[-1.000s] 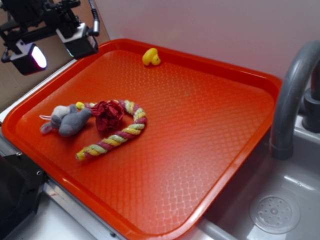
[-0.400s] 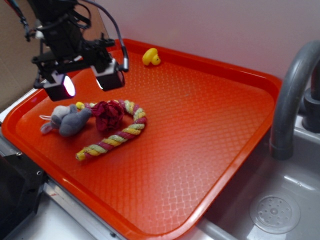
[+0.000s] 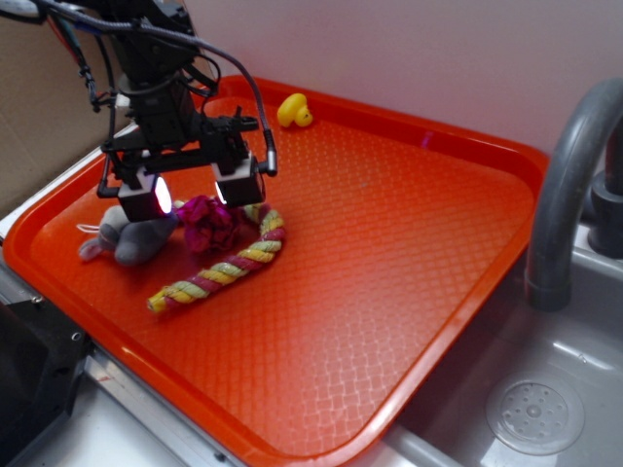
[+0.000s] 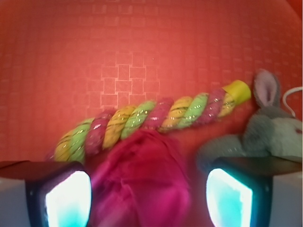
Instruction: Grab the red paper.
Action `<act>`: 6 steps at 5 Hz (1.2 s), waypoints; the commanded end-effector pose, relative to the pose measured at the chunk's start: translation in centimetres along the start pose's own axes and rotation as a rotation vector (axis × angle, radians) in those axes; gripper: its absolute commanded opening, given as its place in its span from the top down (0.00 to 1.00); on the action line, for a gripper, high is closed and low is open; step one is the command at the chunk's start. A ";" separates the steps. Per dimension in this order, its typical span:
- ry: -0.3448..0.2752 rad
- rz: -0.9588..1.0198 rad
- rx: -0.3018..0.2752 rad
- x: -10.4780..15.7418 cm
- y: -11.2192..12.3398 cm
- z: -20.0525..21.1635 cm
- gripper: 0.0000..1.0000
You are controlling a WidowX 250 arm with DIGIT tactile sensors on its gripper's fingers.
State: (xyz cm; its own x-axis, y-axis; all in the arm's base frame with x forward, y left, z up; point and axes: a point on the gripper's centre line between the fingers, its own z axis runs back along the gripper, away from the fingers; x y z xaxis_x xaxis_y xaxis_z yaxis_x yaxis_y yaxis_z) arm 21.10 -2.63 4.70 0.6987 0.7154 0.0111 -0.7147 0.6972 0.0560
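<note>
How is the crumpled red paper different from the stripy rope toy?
The crumpled dark red paper wad is one colour; the twisted rope toy is striped red, yellow and green. The paper is a small ball; the rope is long and bent like a cane. The paper sits between the open tool fingers; the rope lies outside. Both rest on the orange plastic tray.

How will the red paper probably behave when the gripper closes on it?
The red paper looks like a loose crumpled wad, so it will likely compress rather than resist. It seems light and may shift if one finger touches first. Its wrinkled surface should grip well; nudging the rope toy seems possible.
</note>
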 end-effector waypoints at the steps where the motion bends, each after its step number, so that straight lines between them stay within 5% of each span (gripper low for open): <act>1: -0.016 -0.050 0.010 -1.2 0.3 -2.3 0.00; 2: 0.035 -0.109 0.006 -2.0 0.0 -3.5 0.00; 3: 0.063 -0.126 0.020 -2.6 0.1 -4.3 1.00; 6: 0.022 -0.130 0.007 -1.5 0.7 -1.0 1.00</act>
State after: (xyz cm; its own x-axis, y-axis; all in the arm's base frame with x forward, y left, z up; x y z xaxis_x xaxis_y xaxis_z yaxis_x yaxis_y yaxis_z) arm 19.44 -3.41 3.44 0.7846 0.6190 -0.0337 -0.6153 0.7842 0.0797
